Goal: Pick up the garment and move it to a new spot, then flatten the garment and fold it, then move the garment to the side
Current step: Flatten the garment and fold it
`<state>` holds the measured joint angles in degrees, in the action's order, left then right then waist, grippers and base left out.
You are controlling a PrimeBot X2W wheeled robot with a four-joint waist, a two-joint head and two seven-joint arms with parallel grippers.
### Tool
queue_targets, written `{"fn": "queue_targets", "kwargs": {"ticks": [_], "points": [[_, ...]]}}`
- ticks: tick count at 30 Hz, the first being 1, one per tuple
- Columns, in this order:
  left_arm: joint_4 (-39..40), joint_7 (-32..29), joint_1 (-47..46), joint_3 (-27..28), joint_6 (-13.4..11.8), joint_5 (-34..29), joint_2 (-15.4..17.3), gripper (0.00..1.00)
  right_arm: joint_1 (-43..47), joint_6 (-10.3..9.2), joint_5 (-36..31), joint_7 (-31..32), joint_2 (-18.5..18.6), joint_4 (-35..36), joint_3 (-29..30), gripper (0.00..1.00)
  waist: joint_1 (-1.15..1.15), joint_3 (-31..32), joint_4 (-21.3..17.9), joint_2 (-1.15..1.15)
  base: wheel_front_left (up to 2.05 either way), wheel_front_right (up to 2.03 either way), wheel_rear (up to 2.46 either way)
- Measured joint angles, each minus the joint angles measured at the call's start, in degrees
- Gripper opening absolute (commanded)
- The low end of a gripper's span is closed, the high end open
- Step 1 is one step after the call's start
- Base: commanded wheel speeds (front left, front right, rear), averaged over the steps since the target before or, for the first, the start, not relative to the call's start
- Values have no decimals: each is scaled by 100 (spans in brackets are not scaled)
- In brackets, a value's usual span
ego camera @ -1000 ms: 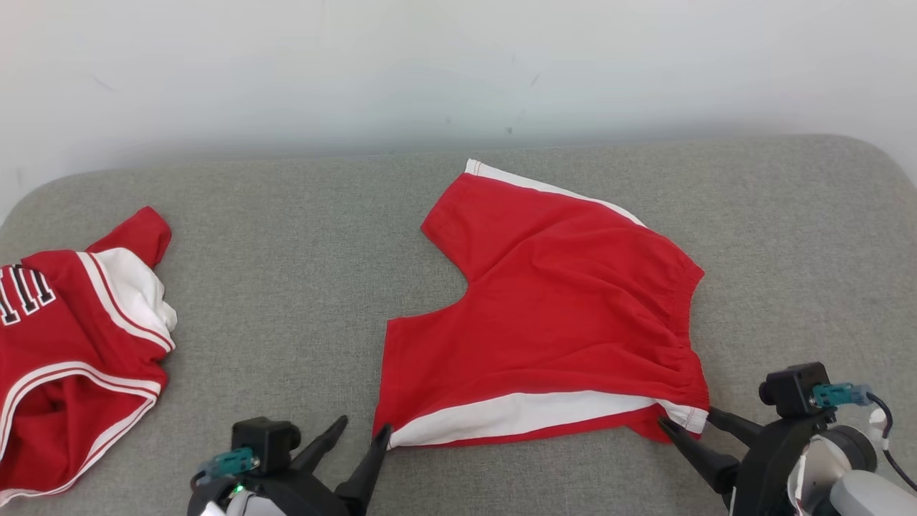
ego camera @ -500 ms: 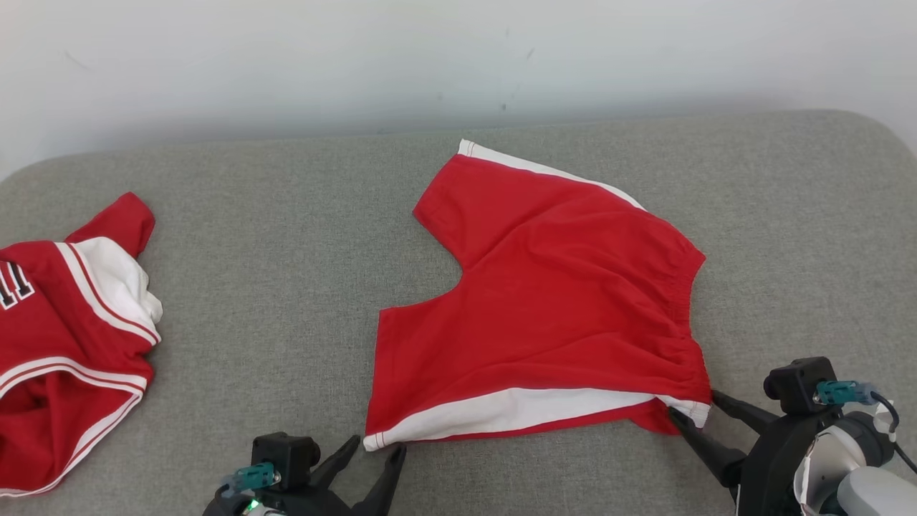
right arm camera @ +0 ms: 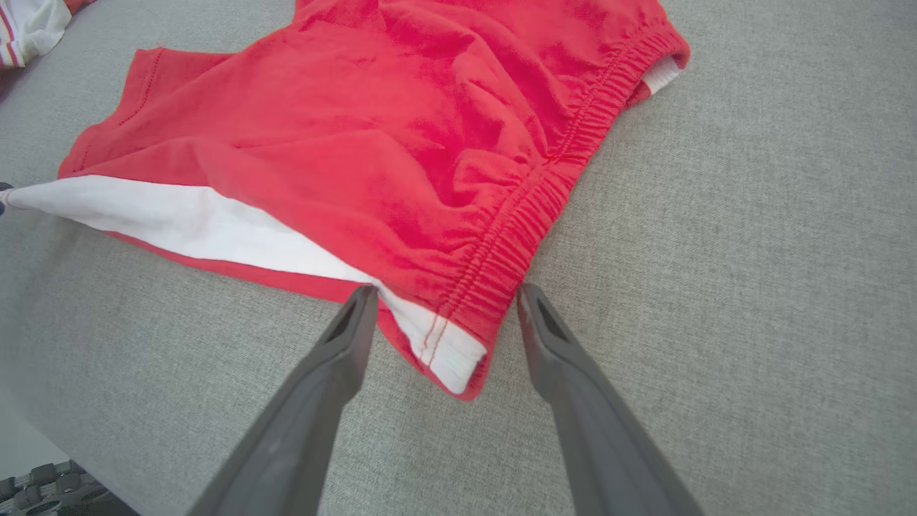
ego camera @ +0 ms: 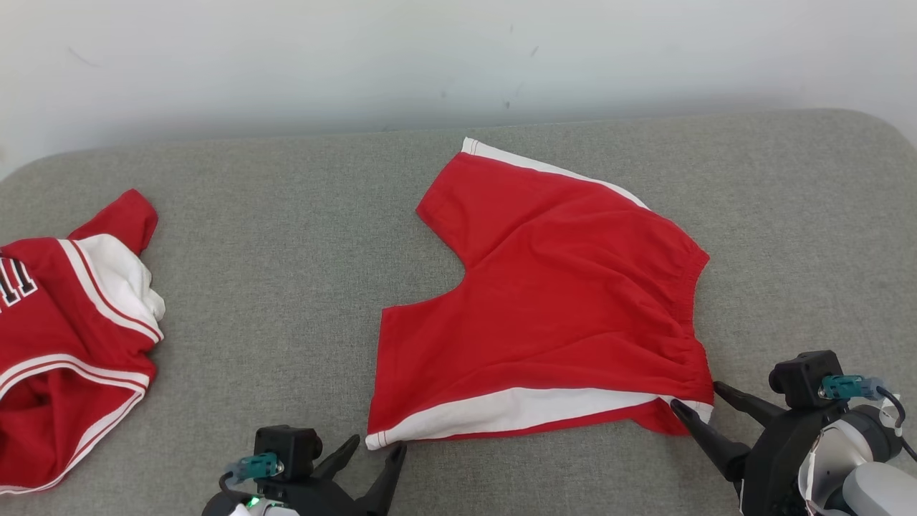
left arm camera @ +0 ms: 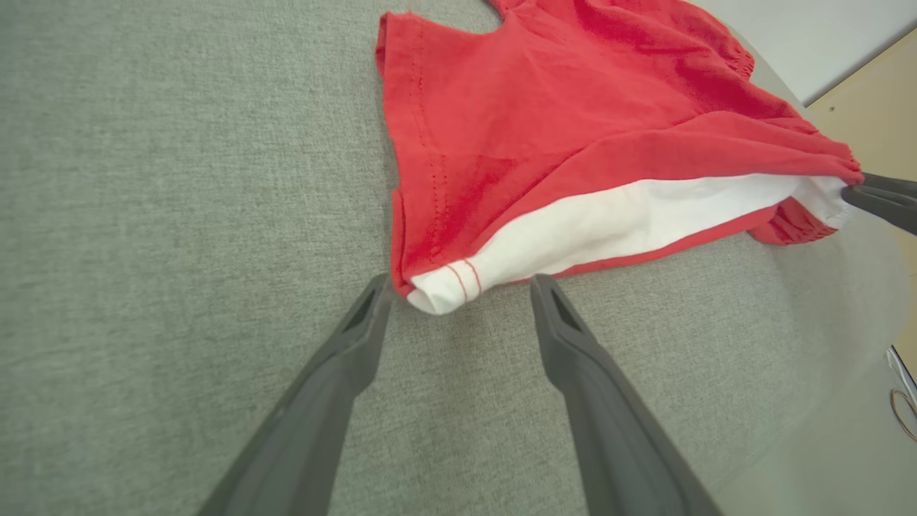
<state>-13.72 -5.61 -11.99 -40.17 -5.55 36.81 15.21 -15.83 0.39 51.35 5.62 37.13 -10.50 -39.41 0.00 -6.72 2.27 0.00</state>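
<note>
Left end effector [left arm camera: 458, 287] gapes astride the shorts' [left arm camera: 544, 107] near-edge corner.

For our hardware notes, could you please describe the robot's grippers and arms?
Left gripper and right gripper: two long tapered dark fingers, black body, small black camera block with teal connector. The right wrist is pale grey, with a thin black cable.
</note>
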Motion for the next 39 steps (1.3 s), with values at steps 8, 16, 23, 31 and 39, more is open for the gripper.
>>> {"fn": "queue_targets", "kwargs": {"ticks": [8, 16, 23, 31, 39], "points": [[127, -197, 4, -9, -49, 1, -4, 0, 2, -75, -1, 46, 35, 27, -3, 100, 0, 39, 2, 0, 0, 0, 0], [111, -447, 140, -4, -75, 89, -8, 0, 9, -98, -4, 133, 44, 118, -48, 0, 0, 74, 12, 0, 0, 0, 0], [208, -493, 142, 64, -99, 82, 66, 0, 18, -147, -2, 199, 116, 147, -37, 0, 0, 51, 23, 0, 0, 0, 0], [437, -392, 117, 257, -148, -76, 138, 0, 81, -144, 187, 198, 164, 248, 109, 0, 0, 63, 58, 0, 0, 0, 0], [573, -800, -405, 270, 200, 78, 283, 0, -595, 105, 423, 894, 125, 243, 31, 0, 0, -123, 89, 0, 0, 0, 0]]}}
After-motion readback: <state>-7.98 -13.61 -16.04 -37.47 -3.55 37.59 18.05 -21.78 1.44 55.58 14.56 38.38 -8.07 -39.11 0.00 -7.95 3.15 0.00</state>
